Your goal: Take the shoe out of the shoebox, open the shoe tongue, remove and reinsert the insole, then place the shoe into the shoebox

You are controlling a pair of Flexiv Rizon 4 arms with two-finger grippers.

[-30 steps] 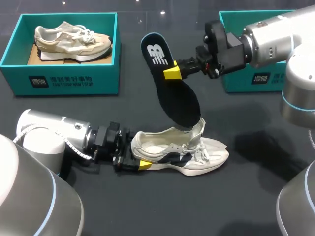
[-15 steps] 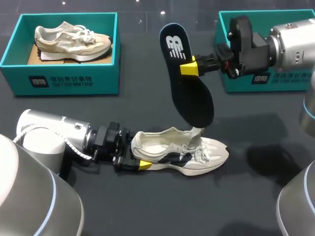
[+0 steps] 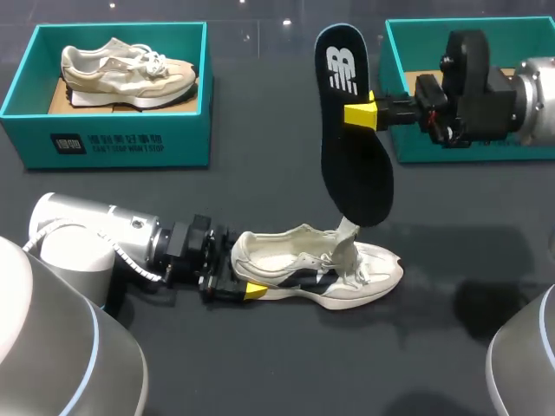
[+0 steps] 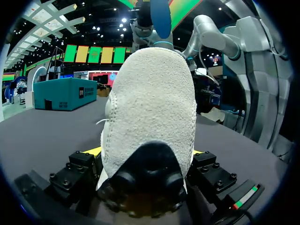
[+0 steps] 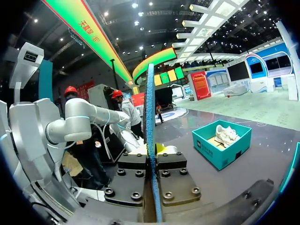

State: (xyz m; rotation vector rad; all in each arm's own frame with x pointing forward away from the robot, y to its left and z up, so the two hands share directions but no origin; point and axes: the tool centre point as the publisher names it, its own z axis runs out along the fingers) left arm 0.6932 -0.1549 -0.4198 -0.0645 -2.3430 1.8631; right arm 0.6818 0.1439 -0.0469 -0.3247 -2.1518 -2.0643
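One black foam insole [image 3: 354, 169] is pinched by the right gripper [image 3: 361, 115]. One cream suede sneaker [image 3: 299, 260] of two is clamped at the heel by the left gripper [image 3: 250, 290].

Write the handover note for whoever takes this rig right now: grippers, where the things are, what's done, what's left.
Left gripper: shut on the heel of the shoe, which lies on the table.
Right gripper: shut on the insole, held up above the shoe, its lower end near the raised tongue.
Done: shoe out, tongue open, insole out.
Left: reinsert the insole, box the shoe. The right shoebox is partly hidden by the arm; the left shoebox holds a second shoe.
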